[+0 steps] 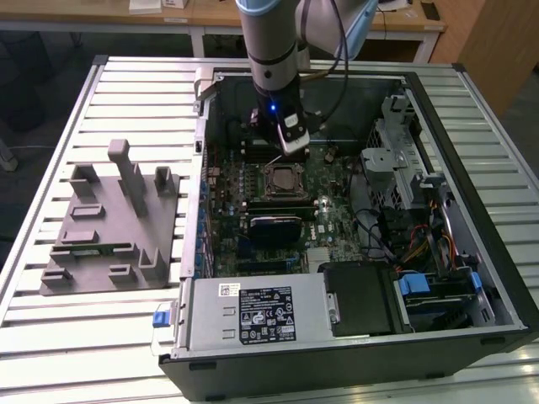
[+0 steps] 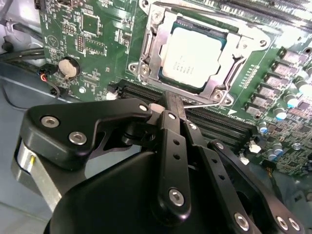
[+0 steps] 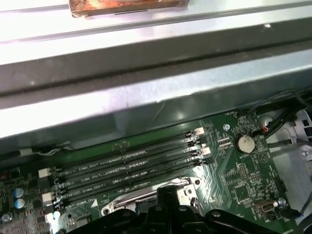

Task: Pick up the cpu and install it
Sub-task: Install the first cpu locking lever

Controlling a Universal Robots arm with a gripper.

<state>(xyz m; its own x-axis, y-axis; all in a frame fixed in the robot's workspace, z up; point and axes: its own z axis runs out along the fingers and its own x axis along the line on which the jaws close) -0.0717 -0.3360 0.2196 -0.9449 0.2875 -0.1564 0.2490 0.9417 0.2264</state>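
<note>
In the second wrist view the gripper [image 2: 171,105] fills the foreground, its black linkages folded inward and its fingertips [image 2: 168,101] brought together into a narrow point with nothing between them. Just beyond that tip lies the cpu [image 2: 190,57], seated flat in the socket [image 2: 151,53] on the motherboard [image 2: 92,34]. Its top is pale and silvery with faint print, and a thin darker rim shows at its edges inside the metal frame. It is square, so no long axis stands out; it lies face up, its sides lined up with the socket frame and turned at a slant to the gripper's fingers. The socket's metal frame overlaps the chip's edges, so its corners are partly covered, and the frame's far side is close to the top picture edge.

Between the gripper and the socket run dark memory slots [image 2: 214,122], partly hidden behind the fingers. To one side of the gripper sits a round coin battery [image 2: 69,68].

In the exterior view the gripper [image 1: 282,153] hangs inside the open computer case [image 1: 472,252], just above the socket [image 1: 280,178], where the chip is too small to make out clearly. Well apart, on the slatted table [image 1: 50,151] to the exterior view's left, stands a grey holder block [image 1: 114,223].
</note>
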